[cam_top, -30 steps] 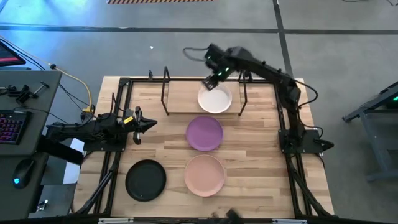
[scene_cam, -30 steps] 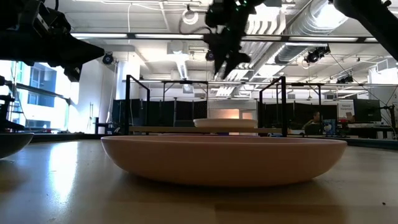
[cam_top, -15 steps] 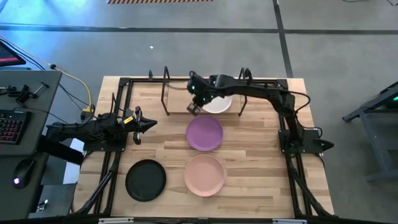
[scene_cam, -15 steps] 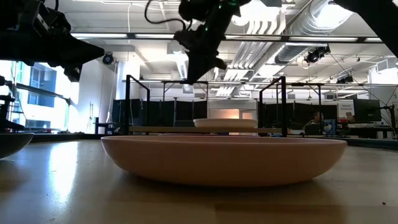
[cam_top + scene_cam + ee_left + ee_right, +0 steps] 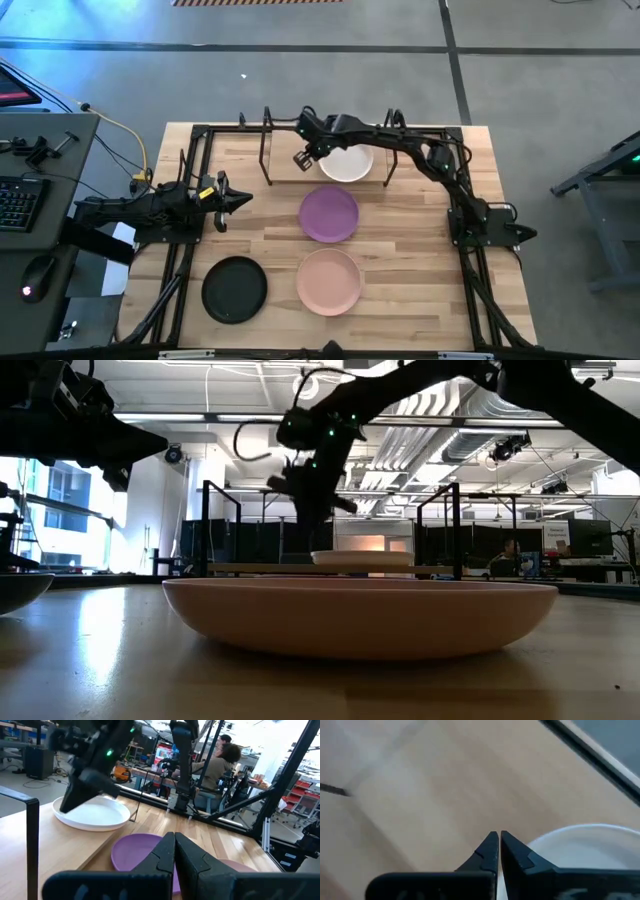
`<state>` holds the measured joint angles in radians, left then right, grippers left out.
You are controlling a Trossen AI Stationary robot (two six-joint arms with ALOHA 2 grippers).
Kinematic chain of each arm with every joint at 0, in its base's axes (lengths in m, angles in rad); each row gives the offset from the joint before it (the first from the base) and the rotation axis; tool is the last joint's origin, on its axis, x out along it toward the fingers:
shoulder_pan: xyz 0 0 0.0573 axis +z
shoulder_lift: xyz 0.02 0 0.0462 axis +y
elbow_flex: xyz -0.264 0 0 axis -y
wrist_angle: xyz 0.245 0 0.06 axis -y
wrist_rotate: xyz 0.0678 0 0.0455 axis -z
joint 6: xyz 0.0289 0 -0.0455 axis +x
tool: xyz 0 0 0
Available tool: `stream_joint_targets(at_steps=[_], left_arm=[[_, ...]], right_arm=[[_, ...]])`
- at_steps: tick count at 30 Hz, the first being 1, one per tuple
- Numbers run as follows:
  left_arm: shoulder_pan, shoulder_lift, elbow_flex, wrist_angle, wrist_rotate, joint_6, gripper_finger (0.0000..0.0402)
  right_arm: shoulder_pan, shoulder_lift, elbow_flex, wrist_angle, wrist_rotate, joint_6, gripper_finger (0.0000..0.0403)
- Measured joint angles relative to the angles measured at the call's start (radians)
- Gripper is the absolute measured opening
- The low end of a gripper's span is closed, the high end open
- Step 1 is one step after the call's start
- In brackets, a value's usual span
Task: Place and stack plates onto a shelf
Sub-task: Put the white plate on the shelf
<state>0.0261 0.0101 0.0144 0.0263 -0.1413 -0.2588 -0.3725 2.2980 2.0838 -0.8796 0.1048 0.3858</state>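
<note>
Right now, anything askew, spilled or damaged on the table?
Nothing stands out. The white plate sits flat on the shelf; the purple plate, pink plate and black plate lie flat on the tabletop, apart.

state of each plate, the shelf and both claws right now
white plate: flat on the shelf
purple plate: on the table, not shelved
pink plate: on the table
black plate: on the table
shelf: holds one plate
right claw: shut, empty, above the shelf
left claw: shut, waiting at the table's left
</note>
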Motion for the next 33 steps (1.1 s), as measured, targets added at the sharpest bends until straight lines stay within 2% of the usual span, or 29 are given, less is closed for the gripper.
stream_joint_targets(at_steps=[11,21,26,33], left_arm=[[0.0,0.0,0.0,0.0,0.0,0.0,0.0001],[0.0,0.0,0.0,0.0,0.0,0.0,0.0001],[0.0,0.0,0.0,0.0,0.0,0.0,0.0001],[0.0,0.0,0.0,0.0,0.0,0.0,0.0001]], right_arm=[[-0.008,0.015,-0.005,-0.023,-0.008,-0.02,0.0],[-0.014,0.013,-0.005,-0.113,0.052,-0.06,0.0],[-0.014,0.012,-0.005,-0.191,0.132,-0.108,0.0],[-0.021,0.012,-0.004,-0.264,0.146,-0.125,0.0]])
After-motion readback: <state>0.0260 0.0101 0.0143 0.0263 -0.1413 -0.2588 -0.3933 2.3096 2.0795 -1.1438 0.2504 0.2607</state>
